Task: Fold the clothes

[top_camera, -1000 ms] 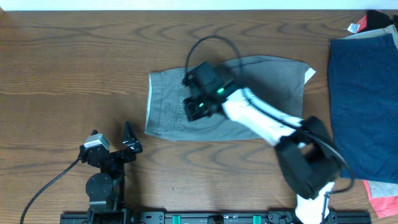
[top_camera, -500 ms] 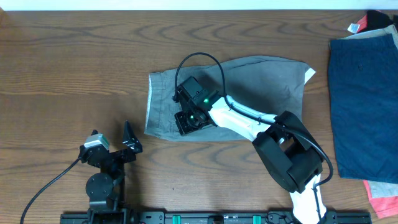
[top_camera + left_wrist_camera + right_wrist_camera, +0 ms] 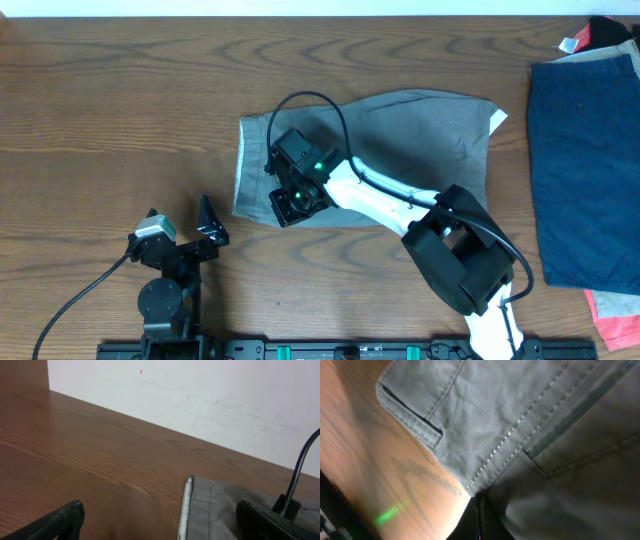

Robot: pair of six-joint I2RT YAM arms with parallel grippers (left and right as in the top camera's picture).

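Two tools: my right tool [image 3: 286,206] is pinched shut on the front hem of the grey shorts [image 3: 420,150] in the middle of the bench [image 3: 100,100], to finish a fold. My left tool [image 3: 180,218] sits open and empty near the front edge.

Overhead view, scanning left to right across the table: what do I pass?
Open left hand → grey-khaki woven shorts → navy blue shorts at the right edge.

Grey-khaki shorts [image 3: 430,140] flat at centre, waistband [image 3: 240,168] left; navy shorts [image 3: 585,170], red piece [image 3: 612,315], black piece [image 3: 610,30] far right
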